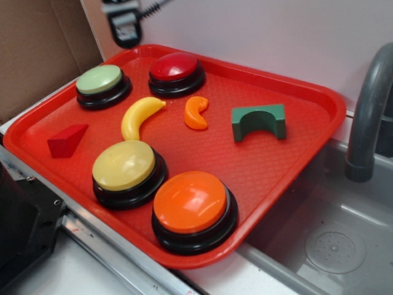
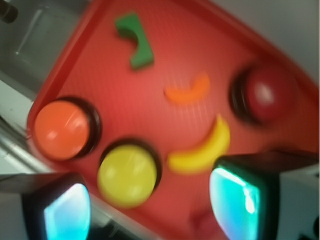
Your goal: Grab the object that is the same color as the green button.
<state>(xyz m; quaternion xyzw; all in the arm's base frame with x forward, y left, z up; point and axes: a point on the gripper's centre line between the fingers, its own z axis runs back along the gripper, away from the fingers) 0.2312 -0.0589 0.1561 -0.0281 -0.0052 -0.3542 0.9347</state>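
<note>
The dark green arch block (image 1: 258,120) lies on the red tray (image 1: 279,175), right of centre. In the blurred wrist view it shows at the top (image 2: 136,41). The pale green dome button (image 1: 100,83) stands at the tray's back left corner; it does not show in the wrist view. My gripper (image 1: 124,27) hangs high above the tray's back edge, far from the arch block, only its lower end in view. In the wrist view the gripper (image 2: 150,207) is open and empty, its two fingers (image 2: 235,200) wide apart above the tray's near side.
On the tray: a red button (image 1: 177,70), yellow button (image 1: 126,168), orange button (image 1: 193,208), yellow banana (image 1: 137,117), orange curved piece (image 1: 196,113), red wedge (image 1: 66,140). A grey sink (image 1: 331,239) and faucet (image 1: 368,110) stand right. Cardboard (image 1: 37,49) stands back left.
</note>
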